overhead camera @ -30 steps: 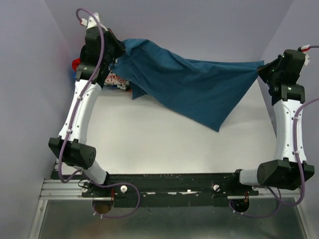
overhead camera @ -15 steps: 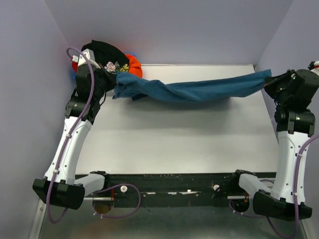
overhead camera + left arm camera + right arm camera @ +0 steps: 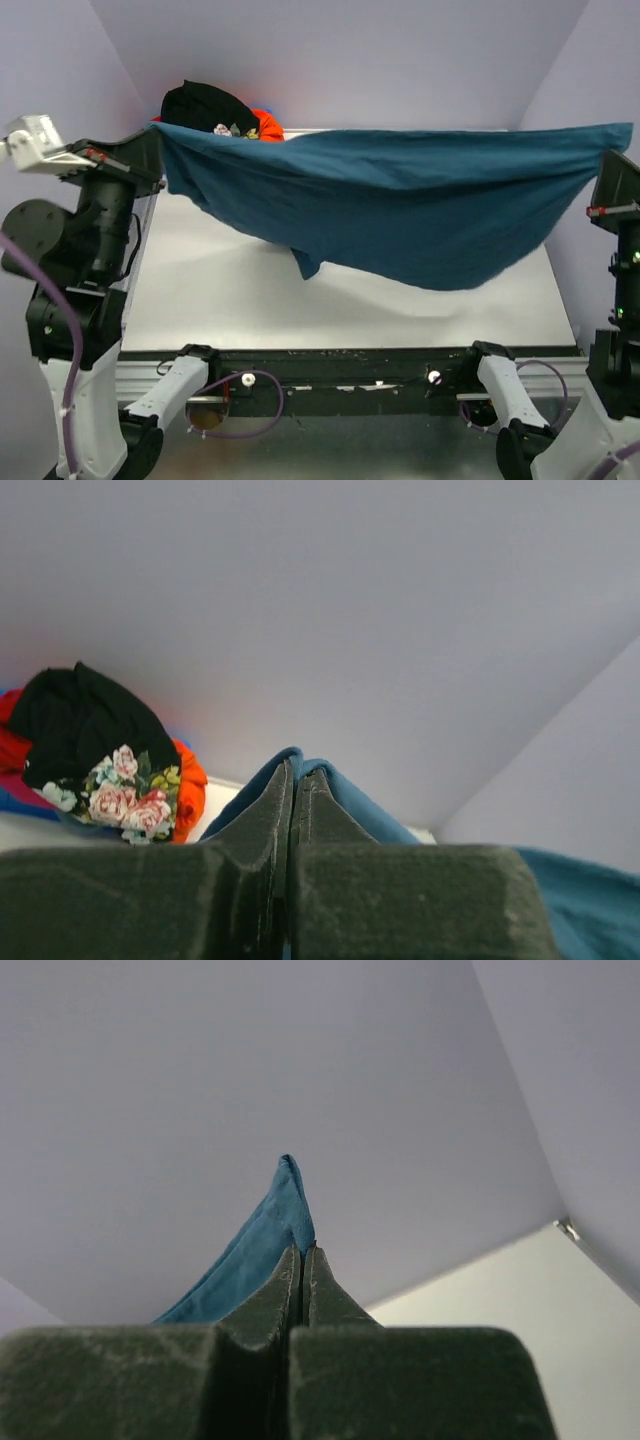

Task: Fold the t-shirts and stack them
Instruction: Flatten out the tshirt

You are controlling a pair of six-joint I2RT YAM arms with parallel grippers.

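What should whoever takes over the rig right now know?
Left end effector: shut on one top corner of the teal t-shirt.
Right end effector: shut on the opposite corner.
The teal t-shirt hangs spread between the two raised arms, sagging in the middle above the table.
The heap of other shirts (black, orange-red, floral) sits crumpled at the far left corner.
Done: teal t-shirt picked up and stretched out.
Left: lay it flat, fold it, then fold the heap's shirts and stack them all. Nothing is folded yet.
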